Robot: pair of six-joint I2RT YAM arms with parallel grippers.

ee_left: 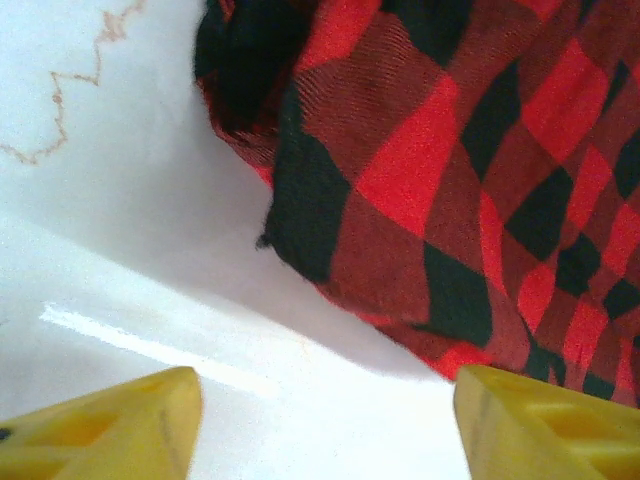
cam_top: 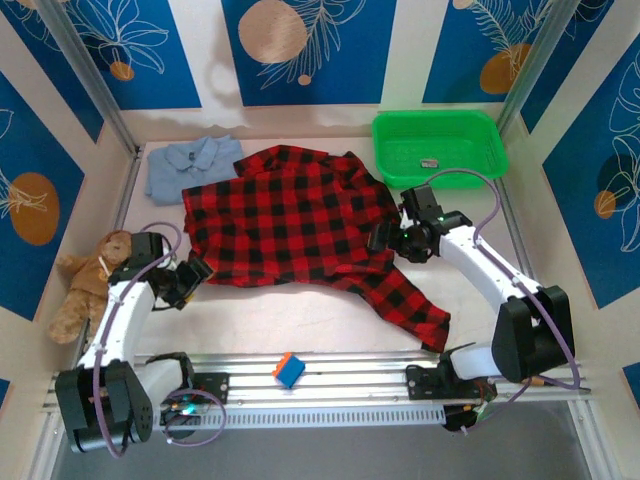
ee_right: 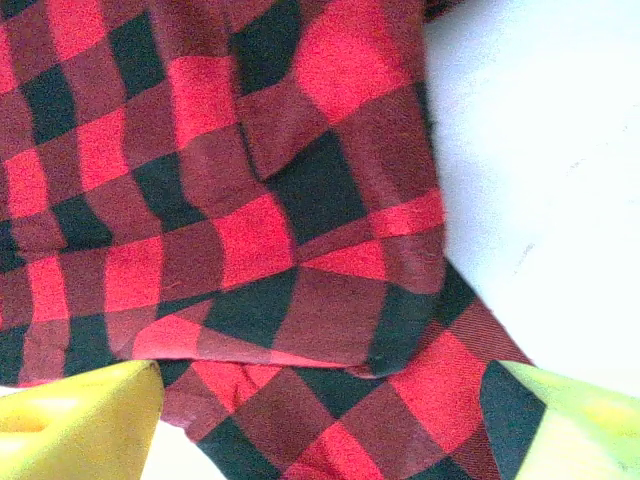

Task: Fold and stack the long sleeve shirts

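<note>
Left gripper (ee_left: 322, 425): my jaws were apart, bare table (ee_left: 120, 200) between them, flannel shirt (ee_left: 450, 180) edge just ahead. Right gripper (ee_right: 325, 420): jaws apart too, hovering over flannel folds. Top cam gave the wider picture: flannel spread mid-table, light blue shirt (cam_top: 190, 168) just beside it, far left.

This is a robotics lab test cell rather than a home. A white table (cam_top: 300, 320) is boxed in by aluminium posts (cam_top: 90, 75) and flat wall panels (cam_top: 300, 45) printed with blue leaf patterns, and two cabled robot arms, the left arm (cam_top: 115, 310) and the right arm (cam_top: 480, 265), are bolted to a slotted metal rail (cam_top: 340, 378) at its near edge. The staged props fit that: a checked flannel shirt (cam_top: 290, 220), a green plastic basket (cam_top: 381, 150), a teddy bear (cam_top: 85, 285) and a small blue-and-orange cube (cam_top: 288, 371).
</note>
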